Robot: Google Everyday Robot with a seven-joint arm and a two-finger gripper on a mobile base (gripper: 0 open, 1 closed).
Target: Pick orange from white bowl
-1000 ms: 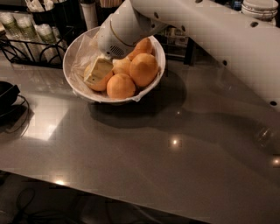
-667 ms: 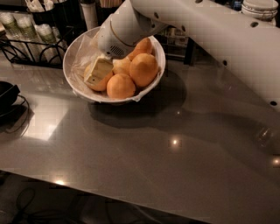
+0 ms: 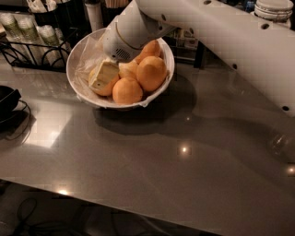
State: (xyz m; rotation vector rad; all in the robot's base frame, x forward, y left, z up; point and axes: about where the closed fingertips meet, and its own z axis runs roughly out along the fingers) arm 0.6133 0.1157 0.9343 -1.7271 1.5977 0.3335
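The white bowl (image 3: 73, 83), lined with crinkled plastic, stands at the back left of the grey table and holds several oranges. My gripper (image 3: 104, 76) is down inside the bowl on its left side, pressed against an orange (image 3: 107, 89) that it partly hides. A paler, more yellow orange (image 3: 128, 68) lies just right of the gripper, partly covered by the wrist. Deeper-orange ones lie at the front (image 3: 127, 91), the right (image 3: 150, 73) and the back (image 3: 150, 48). The white arm (image 3: 216, 41) reaches in from the upper right.
A black wire rack (image 3: 32, 44) with pale cups stands behind the bowl on the left. A dark object with a cable (image 3: 7, 103) lies at the left edge. A white lidded jar (image 3: 275, 9) stands at the back right. The grey tabletop (image 3: 161, 156) spreads in front.
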